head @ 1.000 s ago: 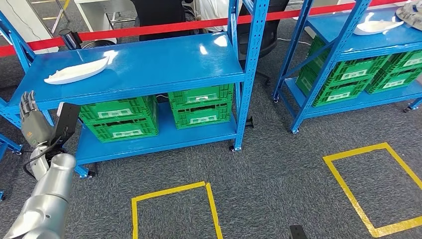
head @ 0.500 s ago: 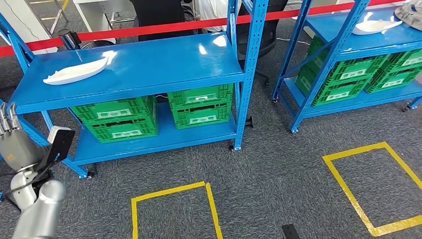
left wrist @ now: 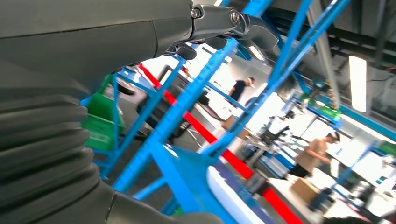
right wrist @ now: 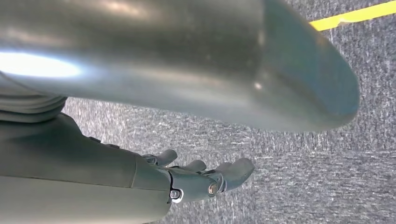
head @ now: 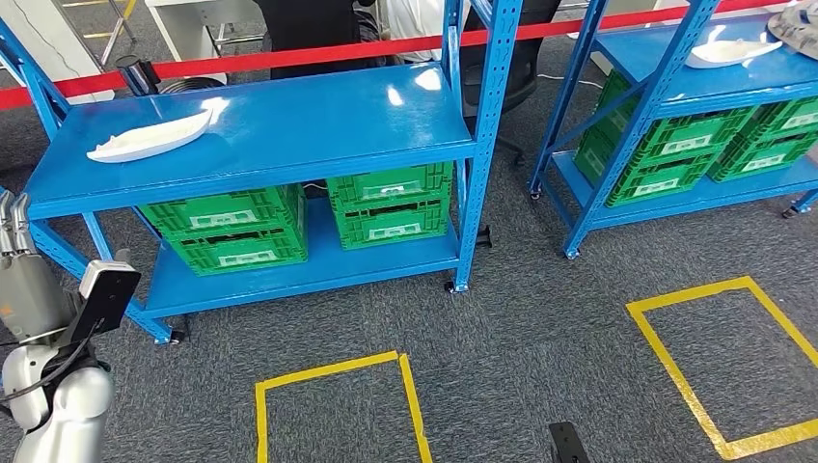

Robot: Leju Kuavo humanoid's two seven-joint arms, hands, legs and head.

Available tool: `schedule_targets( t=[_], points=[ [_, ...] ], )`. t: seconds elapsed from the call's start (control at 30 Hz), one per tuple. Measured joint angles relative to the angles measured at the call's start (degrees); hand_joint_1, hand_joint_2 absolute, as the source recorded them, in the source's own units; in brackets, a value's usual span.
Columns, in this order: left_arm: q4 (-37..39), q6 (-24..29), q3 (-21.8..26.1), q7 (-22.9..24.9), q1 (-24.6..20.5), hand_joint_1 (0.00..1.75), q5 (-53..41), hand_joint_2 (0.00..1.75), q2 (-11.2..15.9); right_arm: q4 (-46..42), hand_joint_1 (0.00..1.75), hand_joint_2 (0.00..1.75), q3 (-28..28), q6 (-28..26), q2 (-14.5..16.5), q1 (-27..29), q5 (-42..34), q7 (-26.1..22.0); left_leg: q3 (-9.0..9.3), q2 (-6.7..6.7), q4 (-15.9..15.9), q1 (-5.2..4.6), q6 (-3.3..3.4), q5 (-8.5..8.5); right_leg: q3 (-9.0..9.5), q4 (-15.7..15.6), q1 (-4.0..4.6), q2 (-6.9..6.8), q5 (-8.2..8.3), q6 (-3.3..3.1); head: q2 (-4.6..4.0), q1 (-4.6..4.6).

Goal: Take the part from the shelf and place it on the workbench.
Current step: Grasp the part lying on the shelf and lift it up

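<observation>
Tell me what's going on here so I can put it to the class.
A humanoid robot stands facing a blue shelf where a white part lies on the top level, untouched. Its left hand is raised below the shelf's left corner, holding nothing, fingers pointing up. The right hand hangs over the grey carpet, empty. Green crates sit on the lower level. Nothing has been picked up yet.

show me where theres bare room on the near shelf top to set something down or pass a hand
The top shelf is bare from the white part at its left end across to the right upright. Below it is crowded: green crates fill most of the lower shelf.
</observation>
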Motion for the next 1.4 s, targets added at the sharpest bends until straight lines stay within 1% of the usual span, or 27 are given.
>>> schedule_targets(
  t=[0.07, 0.17, 0.3, 0.53, 0.93, 1.0, 1.13, 1.17, 1.3, 1.4],
  points=[
    [1.33, 0.21, -0.98, -0.65, -1.94, 0.00, 0.79, 0.00, 0.06, 0.08, 0.00, 0.00, -0.41, 0.02, 0.25, 0.16, -0.52, 0.66, 0.00, 0.00, 0.00, 0.00, -0.01, 0.01, 0.02, 0.01, 0.00, 0.00, 0.01, -0.01, 0.00, 0.01],
    [3.49, 1.98, -2.16, -0.77, -4.36, 0.00, 1.54, 0.00, 0.21, 0.14, 0.00, 0.00, -1.11, 0.02, 0.55, 0.51, -1.34, 0.73, 0.01, 0.05, 0.00, 0.00, -0.03, 0.02, 0.01, 0.02, 0.00, 0.08, 0.04, -0.04, -0.01, 0.01],
    [4.76, 4.74, -2.67, -1.09, -5.46, 0.00, 2.75, 0.00, 0.31, 0.15, 0.00, 0.00, -2.21, -0.18, 0.62, 0.74, -2.38, 0.21, 0.00, 0.07, 0.00, 0.00, -0.03, 0.02, -0.03, 0.02, -0.01, 0.12, 0.05, -0.05, 0.00, 0.01],
    [7.62, 4.66, -3.91, -1.49, -8.60, 0.00, 2.97, 0.00, 0.00, 0.16, 0.00, 0.00, -3.68, -0.73, 0.63, 0.91, -2.75, 0.17, -0.02, 0.10, 0.01, 0.00, -0.03, 0.02, -0.04, 0.02, -0.01, 0.13, 0.06, -0.04, -0.01, 0.00],
    [10.04, 4.79, -4.20, -1.87, -9.88, 0.00, 3.41, 0.00, -0.37, 0.17, 0.00, 0.00, -4.06, -0.84, 0.64, 1.01, -2.65, 0.17, -0.02, 0.10, 0.01, 0.00, -0.03, 0.02, -0.05, 0.02, -0.01, 0.13, 0.06, -0.04, 0.01, 0.00],
    [10.33, 3.76, -4.21, -2.35, -10.03, 0.00, 4.72, 0.00, -0.45, 0.17, 0.00, 0.00, -4.07, -1.05, 0.65, 1.02, -2.34, 0.17, -0.02, 0.10, 0.01, 0.00, -0.03, 0.02, -0.06, 0.02, -0.01, 0.13, 0.06, -0.04, 0.00, 0.00],
    [11.26, -4.38, -4.28, -4.02, -10.69, 0.00, 13.74, 0.00, -0.85, 0.17, 0.00, 0.00, -4.06, -1.21, 0.99, 1.06, -0.94, 0.38, -0.05, 0.07, 0.10, -0.08, -0.01, 0.01, -0.05, -0.03, -0.11, 0.12, 0.14, 0.09, 0.01, 0.01],
    [11.49, -5.67, -4.38, -4.18, -10.69, 0.00, 15.29, 0.00, -0.98, 0.17, 0.00, 0.00, -4.06, -1.14, 1.11, 1.10, -0.57, 0.42, -0.07, 0.08, 0.12, -0.10, 0.00, 0.01, -0.05, -0.03, -0.14, 0.13, 0.15, 0.11, 0.00, 0.01],
    [12.50, -6.25, -5.13, -4.44, -10.66, 0.00, 17.12, 0.00, -1.19, 0.17, 0.00, 0.00, -4.05, -1.03, 1.44, 1.25, 0.34, -0.71, -0.19, 0.06, 0.34, -0.19, 0.17, -0.03, -0.09, -0.04, -0.24, 0.13, 0.17, 0.30, 0.00, 0.00],
    [14.32, -6.03, -5.75, -3.79, -11.71, 0.00, 16.56, 0.00, -1.27, 0.17, 0.00, 0.00, -4.05, -1.11, 1.45, 1.21, 0.24, -0.42, -0.36, 0.07, 0.57, -0.34, 0.56, -0.05, -0.14, -0.09, -0.39, 0.13, 0.24, 0.68, 0.00, 0.00]
  ],
)
